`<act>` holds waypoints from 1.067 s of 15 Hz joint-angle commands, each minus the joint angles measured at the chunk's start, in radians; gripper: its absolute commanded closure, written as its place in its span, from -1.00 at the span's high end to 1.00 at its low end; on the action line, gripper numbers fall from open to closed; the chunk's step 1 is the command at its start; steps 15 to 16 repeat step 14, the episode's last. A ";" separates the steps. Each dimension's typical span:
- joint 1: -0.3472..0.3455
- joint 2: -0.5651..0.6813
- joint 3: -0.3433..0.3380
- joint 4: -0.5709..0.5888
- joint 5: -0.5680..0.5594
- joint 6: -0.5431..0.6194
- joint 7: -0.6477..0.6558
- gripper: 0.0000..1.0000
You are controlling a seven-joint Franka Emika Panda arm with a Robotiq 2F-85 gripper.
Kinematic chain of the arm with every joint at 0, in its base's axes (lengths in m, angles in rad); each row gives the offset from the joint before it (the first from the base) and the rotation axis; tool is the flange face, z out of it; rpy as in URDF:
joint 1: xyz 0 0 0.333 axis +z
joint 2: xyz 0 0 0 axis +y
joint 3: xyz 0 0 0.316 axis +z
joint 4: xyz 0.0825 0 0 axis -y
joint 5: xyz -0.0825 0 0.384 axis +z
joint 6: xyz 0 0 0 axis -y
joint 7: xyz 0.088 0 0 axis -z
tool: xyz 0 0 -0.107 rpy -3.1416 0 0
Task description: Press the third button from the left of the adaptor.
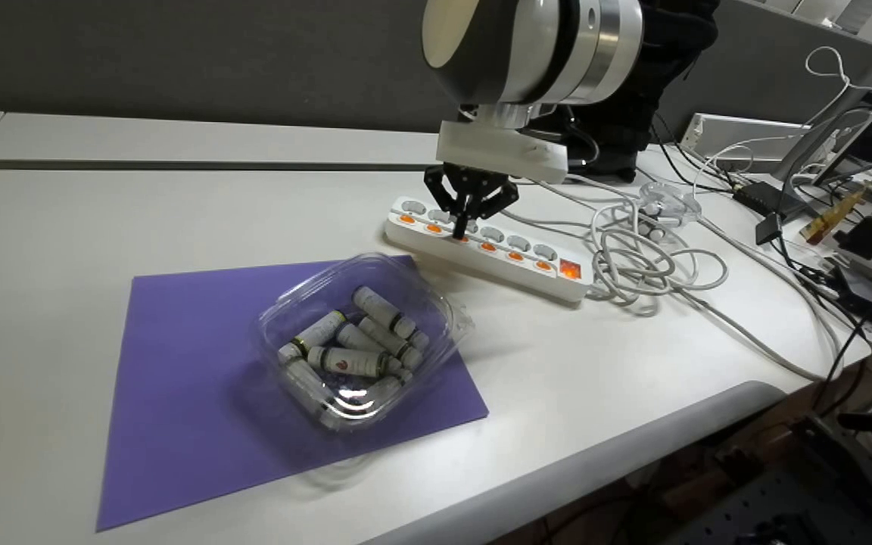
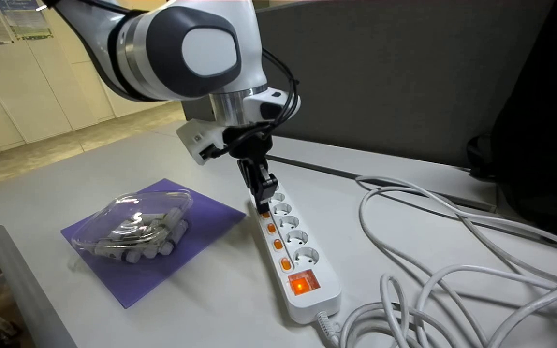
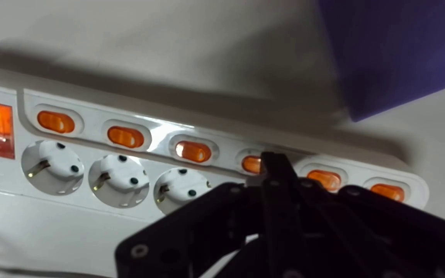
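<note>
The adaptor is a long white power strip (image 1: 474,265) with a row of orange buttons; it also shows in an exterior view (image 2: 324,287) and in the wrist view (image 3: 95,114). My gripper (image 1: 459,233) is shut and empty, pointing down over the third button from the left (image 1: 465,238). In an exterior view the fingertips (image 2: 262,207) sit at the far edge of that button (image 2: 266,215). In the wrist view the fingertips (image 3: 278,160) hide the right part of the button (image 3: 250,165). I cannot tell whether they touch or press it.
A large red-orange switch (image 1: 570,269) at the strip's cable end is lit. A purple sheet (image 1: 194,363) bears a clear plastic box (image 1: 451,325) of small bottles. Coiled white cables (image 1: 633,265) lie beside the strip. A grey partition (image 1: 179,60) and a black bag (image 1: 655,83) stand behind.
</note>
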 commanded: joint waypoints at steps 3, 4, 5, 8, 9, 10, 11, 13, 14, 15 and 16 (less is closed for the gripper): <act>0.025 0.018 -0.020 0.016 -0.004 -0.022 0.016 -1.00; 0.032 0.025 -0.026 0.023 -0.011 -0.031 0.022 -1.00; 0.043 0.033 -0.036 0.030 -0.019 -0.039 0.031 -1.00; 0.076 0.063 -0.062 0.053 -0.041 -0.071 0.058 -1.00; 0.083 0.071 -0.067 0.066 -0.047 -0.096 0.065 -1.00; 0.084 0.078 -0.066 0.079 -0.048 -0.119 0.065 -1.00; 0.082 0.086 -0.063 0.092 -0.044 -0.144 0.061 -1.00; 0.076 0.091 -0.055 0.116 -0.038 -0.191 0.054 -1.00; 0.072 0.091 -0.051 0.128 -0.033 -0.225 0.053 -1.00; 0.072 0.091 -0.051 0.128 -0.033 -0.225 0.053 -1.00; 0.072 0.091 -0.051 0.128 -0.033 -0.225 0.053 -1.00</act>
